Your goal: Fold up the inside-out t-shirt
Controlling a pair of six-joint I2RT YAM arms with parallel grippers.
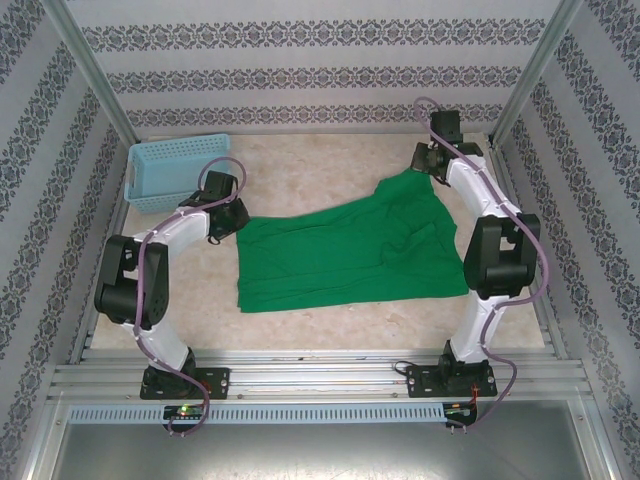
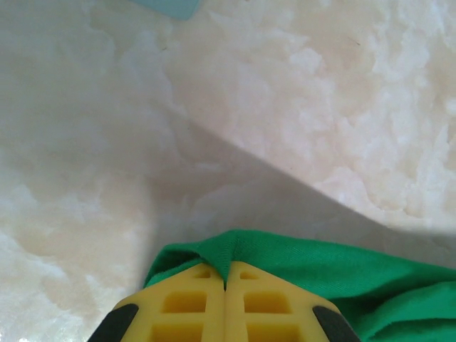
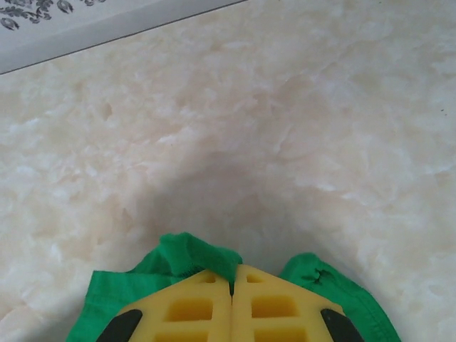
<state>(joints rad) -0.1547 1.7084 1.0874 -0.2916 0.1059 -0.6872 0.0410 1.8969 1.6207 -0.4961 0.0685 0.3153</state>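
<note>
We see the green t-shirt (image 1: 345, 250) lying spread and rumpled across the middle of the table (image 1: 300, 170) in the top view, its right part stretching toward the upper right of the frame. The left gripper (image 2: 226, 276) sits at the shirt's upper-left corner, left of centre in the top view. In its wrist view the yellow fingers (image 2: 185, 306) are pressed together, with a fold of green hem pinched between their tips. The right gripper (image 3: 231, 278) is at the shirt's upper-right corner. Its fingers also meet, with bunched green cloth caught at the tips. A light blue basket (image 1: 170, 170) stands at the upper left of the table, apart from the shirt.
</note>
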